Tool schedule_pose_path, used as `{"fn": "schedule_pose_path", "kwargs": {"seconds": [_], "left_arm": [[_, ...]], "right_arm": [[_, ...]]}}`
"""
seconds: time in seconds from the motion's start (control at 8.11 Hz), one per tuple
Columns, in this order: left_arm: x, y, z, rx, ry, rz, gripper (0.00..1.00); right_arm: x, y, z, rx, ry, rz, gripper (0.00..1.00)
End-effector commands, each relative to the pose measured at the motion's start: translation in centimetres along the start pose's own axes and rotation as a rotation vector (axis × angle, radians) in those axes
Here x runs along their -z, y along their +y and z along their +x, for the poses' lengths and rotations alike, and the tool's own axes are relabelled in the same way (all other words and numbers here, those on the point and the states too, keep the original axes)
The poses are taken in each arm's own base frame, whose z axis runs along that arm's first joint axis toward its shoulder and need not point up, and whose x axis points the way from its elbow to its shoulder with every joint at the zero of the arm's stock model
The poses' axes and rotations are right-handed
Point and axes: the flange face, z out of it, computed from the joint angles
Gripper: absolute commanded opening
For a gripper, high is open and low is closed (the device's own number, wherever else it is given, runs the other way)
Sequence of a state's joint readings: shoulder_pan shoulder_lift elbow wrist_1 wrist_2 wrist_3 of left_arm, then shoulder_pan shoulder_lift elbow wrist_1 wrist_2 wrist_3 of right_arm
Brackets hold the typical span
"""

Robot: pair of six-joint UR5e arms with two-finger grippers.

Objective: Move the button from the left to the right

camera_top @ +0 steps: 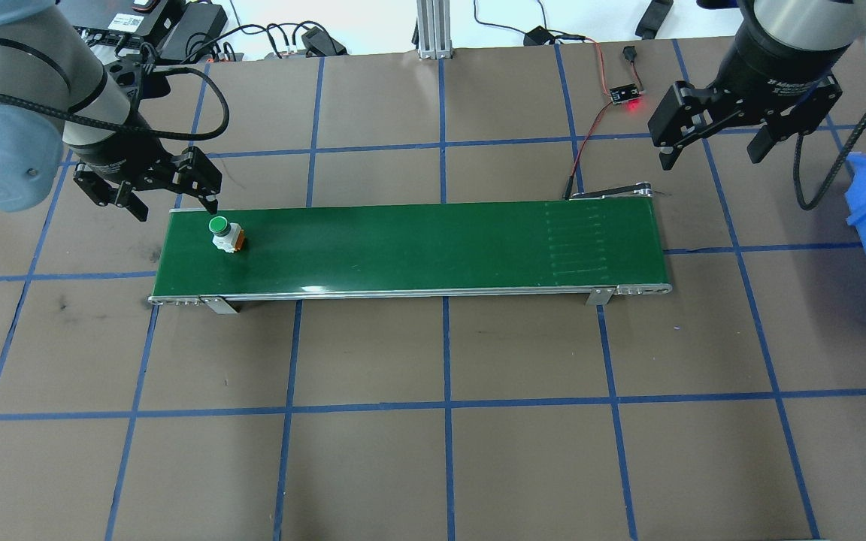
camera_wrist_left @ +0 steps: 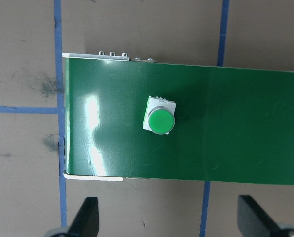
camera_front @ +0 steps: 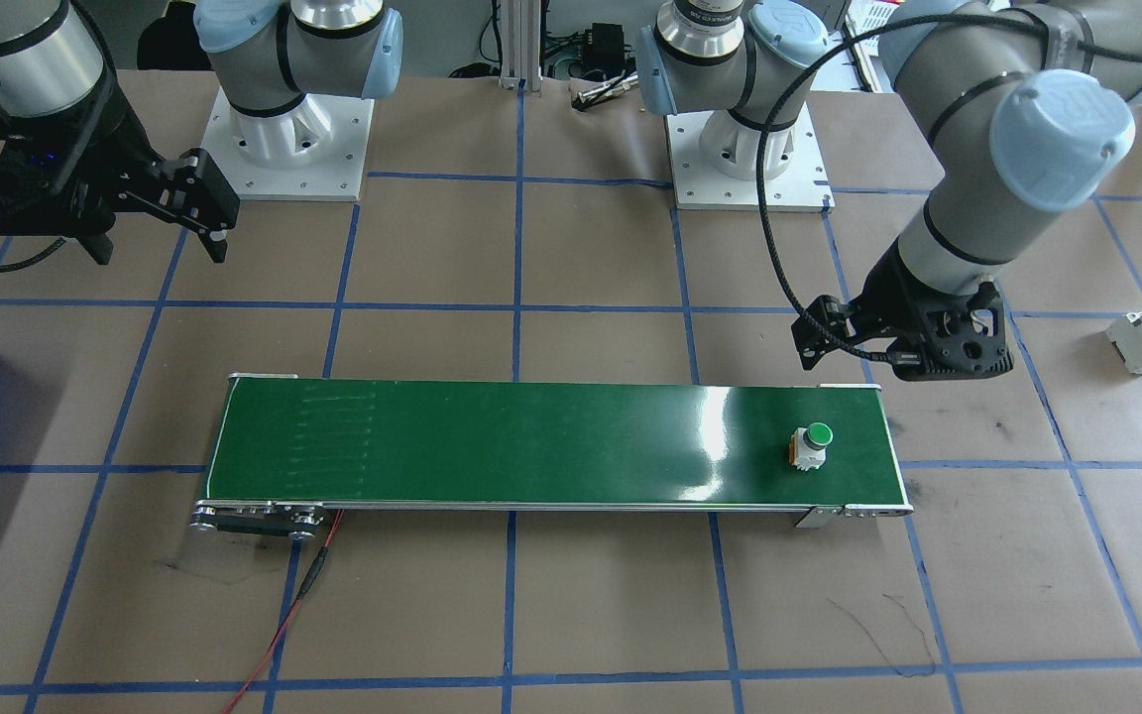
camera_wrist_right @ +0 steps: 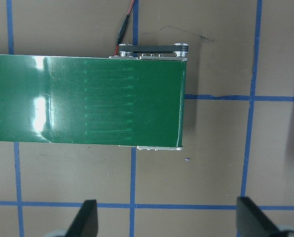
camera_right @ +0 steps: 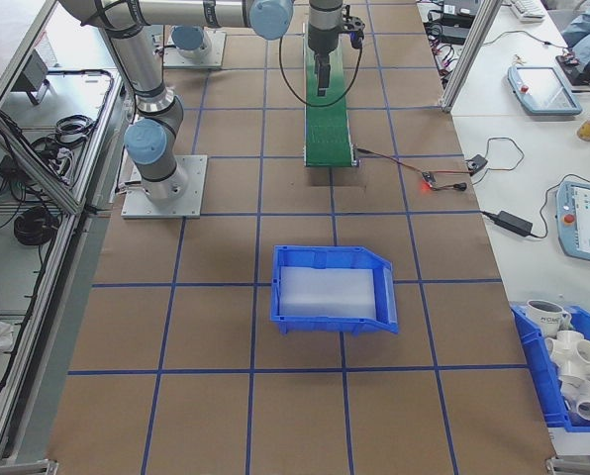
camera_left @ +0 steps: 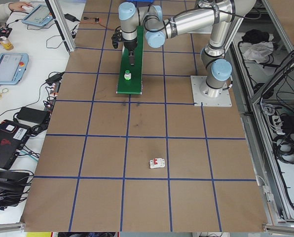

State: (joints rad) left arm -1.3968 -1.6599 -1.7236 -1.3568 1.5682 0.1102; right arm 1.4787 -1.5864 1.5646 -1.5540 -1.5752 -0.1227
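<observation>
Button is sitting upright at our conveyor belt's left end, just beside our open left end effector, while our open right end effector is waiting far off.

Both arms are silver-grey tubes with pale blue joint caps, black braided cables, black two-finger grippers and white bases.

No readable text from my end. Faint print on the left arm's base joint and a white label on the right arm's wrist, both too blurred to read.
</observation>
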Motion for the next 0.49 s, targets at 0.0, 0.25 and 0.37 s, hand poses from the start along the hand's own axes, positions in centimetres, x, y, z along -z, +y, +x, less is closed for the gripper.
{"fn": "schedule_pose_path", "kwargs": {"seconds": [0.0, 0.25, 0.37], "left_arm": [[3.2, 1.6, 0.8, 0.021, -0.009, 0.052, 1.00], [2.9, 2.6, 0.2, 0.021, -0.085, 0.012, 1.00], [3.2, 2.8, 0.0, 0.023, -0.094, 0.009, 1.00]], "right_arm": [[0.0, 0.0, 0.0, 0.000, 0.000, 0.000, 1.00], [0.0, 0.0, 0.0, 0.000, 0.000, 0.000, 1.00], [0.1, 0.0, 0.1, -0.002, 0.000, 0.001, 1.00]]}}
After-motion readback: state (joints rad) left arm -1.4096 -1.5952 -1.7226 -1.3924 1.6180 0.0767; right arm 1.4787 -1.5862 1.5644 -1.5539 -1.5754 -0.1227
